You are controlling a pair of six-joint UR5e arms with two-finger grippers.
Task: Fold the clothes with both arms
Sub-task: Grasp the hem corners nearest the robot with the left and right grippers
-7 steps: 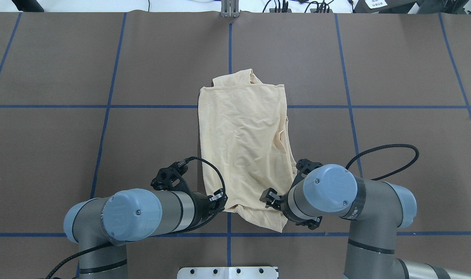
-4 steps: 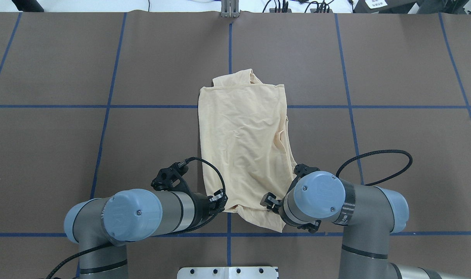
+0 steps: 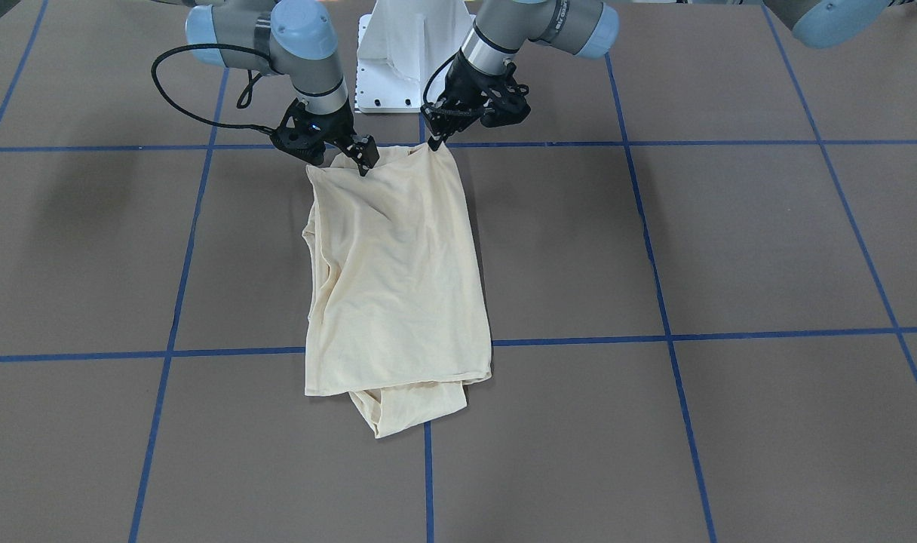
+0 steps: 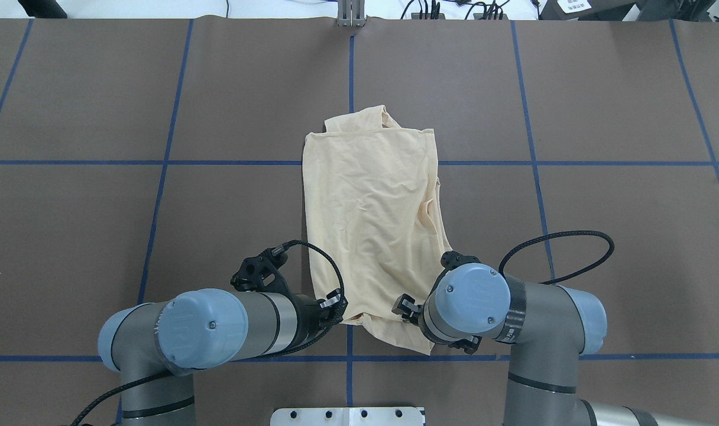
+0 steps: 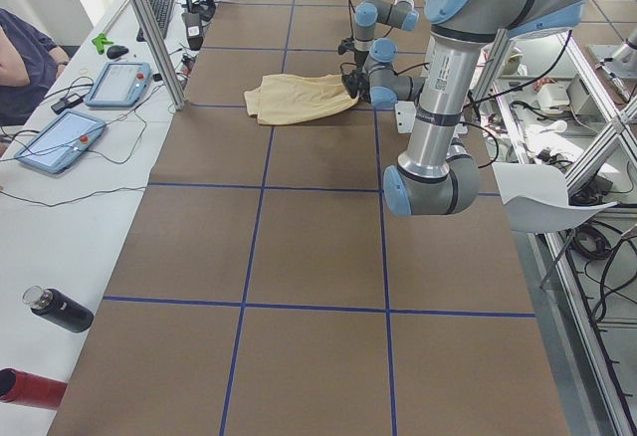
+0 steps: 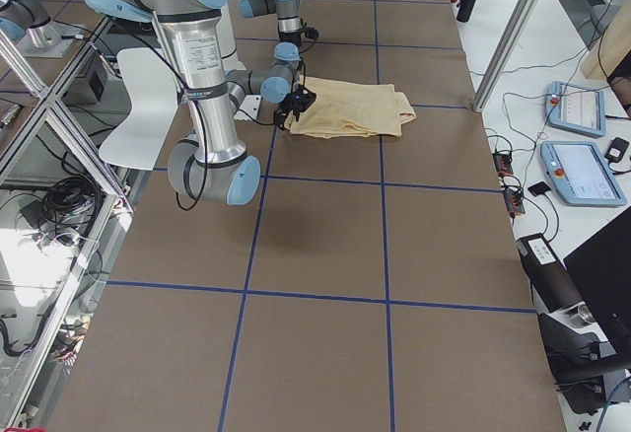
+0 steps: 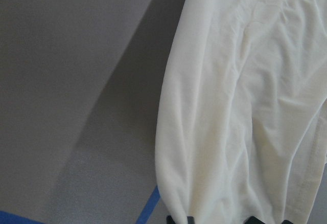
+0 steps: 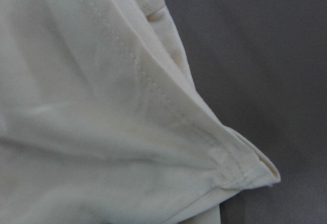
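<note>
Shirt (image 4: 371, 225): flat at the middle of the table (image 4: 602, 207), already narrowed to a long strip, some cloth poking out at the far end.
Left gripper (image 3: 436, 143): narrow, pinching one near corner.
Right gripper (image 3: 362, 160): down at the other near corner; open, not yet gripping.
Done, by judgement: side folds.
Left: carrying the near end over to the far end, perhaps a second halving.
</note>
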